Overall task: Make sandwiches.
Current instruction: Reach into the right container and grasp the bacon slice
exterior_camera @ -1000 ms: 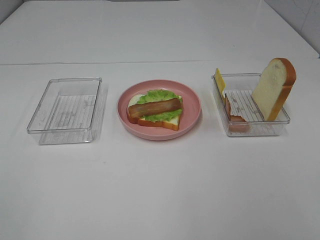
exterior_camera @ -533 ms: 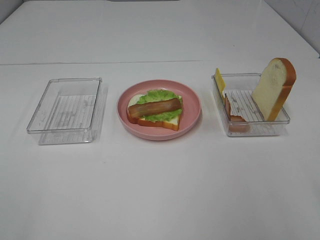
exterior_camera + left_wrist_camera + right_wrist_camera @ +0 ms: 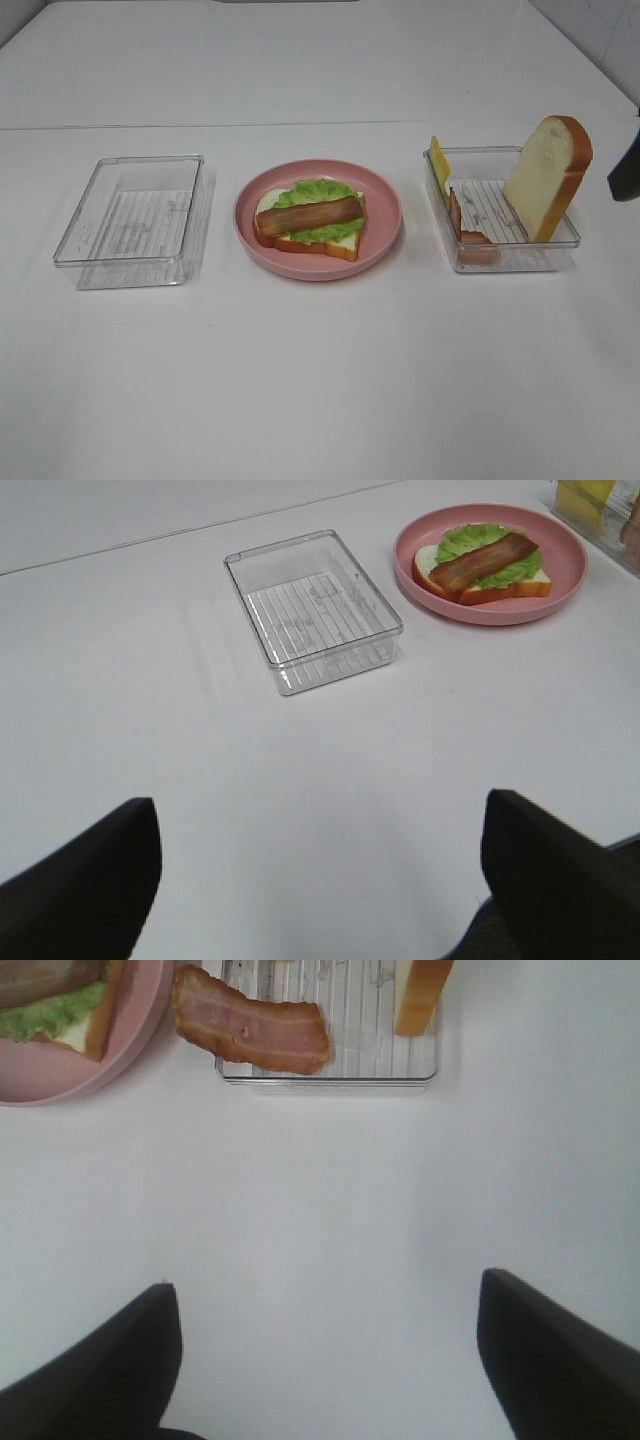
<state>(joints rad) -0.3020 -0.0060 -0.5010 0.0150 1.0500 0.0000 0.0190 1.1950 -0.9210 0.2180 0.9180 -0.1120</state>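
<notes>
The open sandwich stack lies on the round pink plate: a bread slice, green lettuce and a bacon strip on top. It also shows in the left wrist view. The right clear tray holds a second bread slice leaning upright, a yellow cheese slice and a bacon strip. My right gripper is open and empty over bare table in front of that tray. My left gripper is open and empty, well short of the plate.
An empty clear tray stands left of the plate; the left wrist view shows it too. A dark part of the right arm shows at the right edge, beside the leaning bread. The white table runs wide at the front.
A dark part of the right arm has come into the exterior view at the right edge. The food and trays have not moved.
</notes>
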